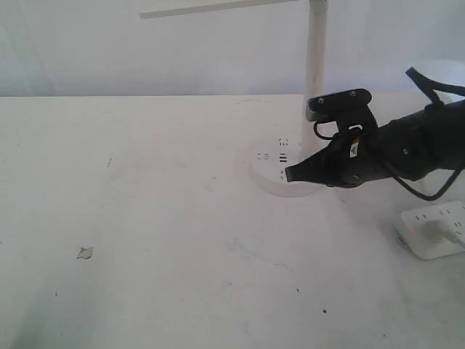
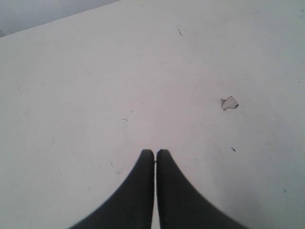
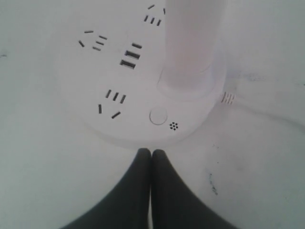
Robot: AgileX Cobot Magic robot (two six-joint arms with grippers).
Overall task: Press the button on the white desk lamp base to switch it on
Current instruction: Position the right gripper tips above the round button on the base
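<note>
The white desk lamp base point(image 1: 270, 178) point(image 3: 95, 71) is a round disc with dark socket slots, standing on the table right of centre, its white pole point(image 1: 314, 65) point(image 3: 190, 43) rising from it. The button point(image 3: 158, 116) is a faint round circle close to the pole, beside a cluster of tiny holes. My right gripper point(image 3: 151, 151) point(image 1: 288, 175) is shut and empty, its tips just short of the base's rim, a short way from the button. In the exterior view its tips hang over the base's near edge. My left gripper point(image 2: 155, 151) is shut, empty, over bare table.
A white rectangular power strip point(image 1: 434, 227) with a plug in it lies at the right edge of the table. A small scrap or chip mark point(image 1: 85, 253) point(image 2: 229, 102) sits on the white table at the left. Bare table shows behind the base.
</note>
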